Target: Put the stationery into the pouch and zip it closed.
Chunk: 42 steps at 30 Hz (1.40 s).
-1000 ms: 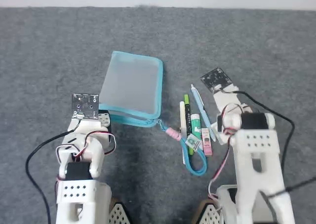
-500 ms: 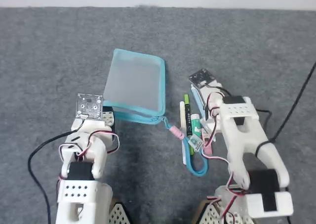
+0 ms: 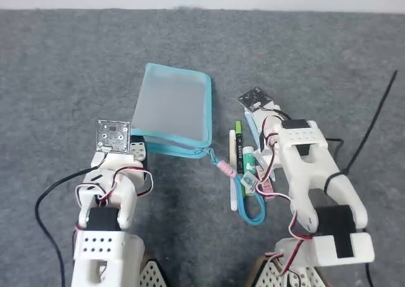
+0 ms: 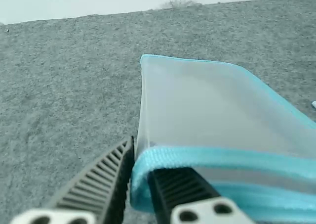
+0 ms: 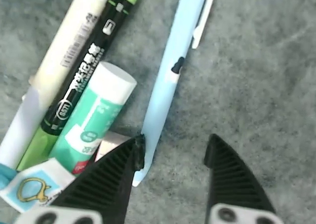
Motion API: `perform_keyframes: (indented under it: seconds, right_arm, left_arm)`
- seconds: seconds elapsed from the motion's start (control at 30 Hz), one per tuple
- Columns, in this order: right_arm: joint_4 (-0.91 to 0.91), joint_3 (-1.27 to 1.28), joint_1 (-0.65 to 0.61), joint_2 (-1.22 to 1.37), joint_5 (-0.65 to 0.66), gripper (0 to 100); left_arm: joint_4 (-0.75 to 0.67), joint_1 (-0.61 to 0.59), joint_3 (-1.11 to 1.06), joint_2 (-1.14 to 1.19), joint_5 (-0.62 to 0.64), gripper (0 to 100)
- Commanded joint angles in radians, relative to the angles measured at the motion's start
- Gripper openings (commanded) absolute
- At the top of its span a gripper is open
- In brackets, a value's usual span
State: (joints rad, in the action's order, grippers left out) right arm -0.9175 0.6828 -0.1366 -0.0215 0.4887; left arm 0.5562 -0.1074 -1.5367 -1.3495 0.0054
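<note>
A translucent pouch (image 3: 174, 109) with a light-blue zip edge lies on the grey carpet with its near left corner held up. My left gripper (image 4: 140, 187) is shut on the blue edge at the pouch's near left corner (image 3: 144, 149). To the pouch's right lies the stationery: a white pen (image 3: 233, 173), a green-and-black marker (image 3: 240, 149), a glue stick (image 5: 94, 120) and a light-blue pen (image 5: 168, 70). My right gripper (image 5: 173, 164) hangs open just above them. The blue pen's end sits against the inside of one finger (image 5: 111, 177). Nothing is held in it.
A pink zip pull (image 3: 223, 169) trails from the pouch's near right corner to a blue loop strap (image 3: 254, 216) with a small tag (image 5: 29, 189). A pink eraser (image 3: 267, 187) lies under the right arm. Bare carpet (image 3: 76, 59) surrounds everything.
The right arm has swung in from the right and stretched over the stationery, with its wrist now above the blue pen. The left gripper and pouch shifted only slightly.
</note>
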Motion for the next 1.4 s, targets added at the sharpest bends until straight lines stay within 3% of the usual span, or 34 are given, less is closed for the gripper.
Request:
perform_keyframes:
  seconds: [0.0,0.1,0.23,0.57,1.23,1.37]
  right_arm:
    - [0.019,-0.017,0.019,0.038,-0.014,8.3]
    - [0.015,-0.017,0.021,0.038,-0.014,2.3]
    - [0.012,-0.017,0.022,0.039,-0.014,1.8]
    - [-0.077,-0.012,0.012,0.041,-0.015,13.6]
    - [-0.140,0.006,-0.054,0.042,-0.041,13.6]
    - [-0.139,0.000,-0.018,0.039,-0.043,3.0]
  left_arm:
    - [-0.034,0.009,0.015,-0.018,0.015,1]
    - [-0.032,0.009,0.013,-0.018,0.015,1]
    - [-0.032,0.009,0.013,-0.018,0.015,1]
    - [-0.032,0.015,0.004,-0.018,0.015,1]
    - [-0.032,0.015,0.004,-0.020,0.015,1]
    - [-0.032,0.015,0.004,-0.020,0.015,1]
